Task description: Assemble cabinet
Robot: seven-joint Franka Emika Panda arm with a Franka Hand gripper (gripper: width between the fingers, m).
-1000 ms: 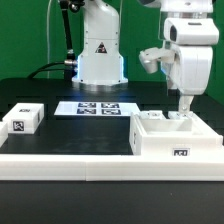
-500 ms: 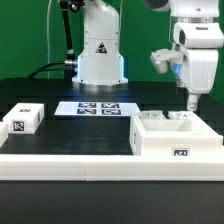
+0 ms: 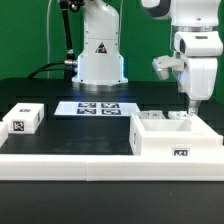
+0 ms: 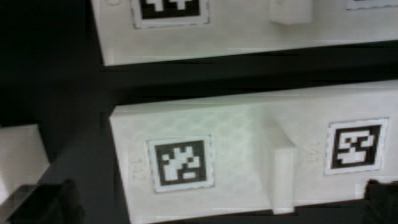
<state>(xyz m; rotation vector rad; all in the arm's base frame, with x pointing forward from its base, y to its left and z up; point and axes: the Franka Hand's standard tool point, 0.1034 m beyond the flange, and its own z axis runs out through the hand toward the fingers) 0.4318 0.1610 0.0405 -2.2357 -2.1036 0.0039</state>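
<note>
The cabinet (image 3: 170, 136) is a white open-topped box with a small tag on its front, at the exterior view's right. My gripper (image 3: 188, 108) hangs just behind its far right corner, apart from it. In the wrist view a separate white piece shows below the middle, with two square tags and a raised ridge. My gripper (image 4: 210, 200) is open and empty there, and its dark fingertips (image 4: 39, 200) stand wide apart at the two lower corners.
A small white tagged block (image 3: 22, 119) lies at the exterior view's left. The marker board (image 3: 97, 108) lies flat in front of the robot base (image 3: 100, 55). A white rail (image 3: 90, 160) runs along the table's front edge. Another white tagged surface (image 4: 231, 30) shows beyond the cabinet.
My arm has moved down and toward the exterior view's right, behind the cabinet. The cabinet and the small block have not moved.
</note>
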